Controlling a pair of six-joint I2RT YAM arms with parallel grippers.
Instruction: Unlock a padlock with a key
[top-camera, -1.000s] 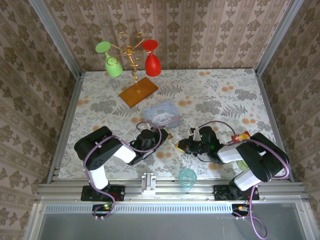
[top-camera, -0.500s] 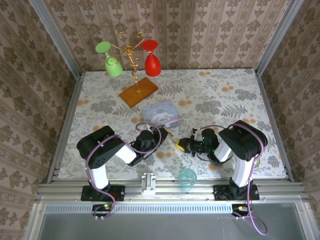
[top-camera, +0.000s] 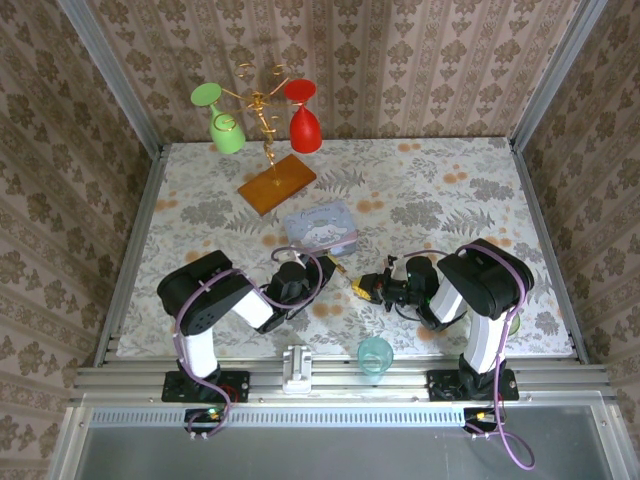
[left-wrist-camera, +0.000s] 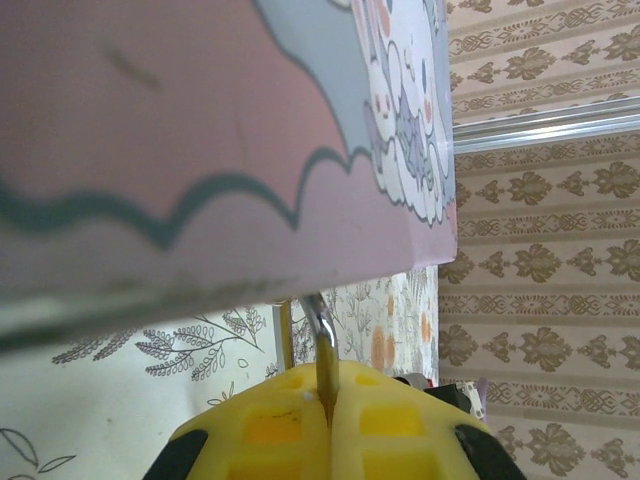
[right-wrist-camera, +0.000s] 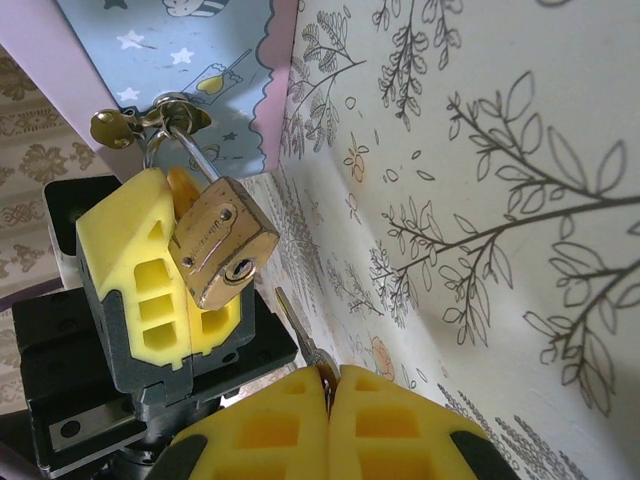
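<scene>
1. Padlock (right-wrist-camera: 222, 255): small brass block, tilted, keyhole face turned toward the R wrist cam. It sits mid-table between the two arms, just in front of the tin box's near corner. Can't tell if the body touches the table.
2. Shackle (left-wrist-camera: 320, 335): thin silvery loop running up from the body toward the tin's lower edge. A small gold bit sits at its top (too small to say what it is).
3. L gripper (left-wrist-camera: 328, 405): clamped on the shackle, w/ yellow pads (left-wrist-camera: 270, 430) pressed together and one leg of the loop caught in the seam. The brass body hangs just beside one pad.
4. Key (right-wrist-camera: 298, 335): thin dark blade sticking out of the seam between the R gripper's pads. The tip aims up at the padlock's underside, near the keyhole but apart from it.
5. R gripper (right-wrist-camera: 328, 385): pads together, pinching the key. It faces the L gripper, close by.
6. Tin box (top-camera: 322, 228): pastel blue/pink w/ a cartoon print, lying flat just beyond both grippers.
7. Table (top-camera: 450, 190): floral cloth, patterned wallpaper all round.
8. Far L corner: gold wire glass stand (top-camera: 266, 120) on a wooden base (top-camera: 277, 184), w/ a green glass (top-camera: 226, 130) and a red glass (top-camera: 305, 125) hanging from it, well apart from the padlock.
9. Teal cup (top-camera: 375, 354): at the near edge between the arm bases.
</scene>
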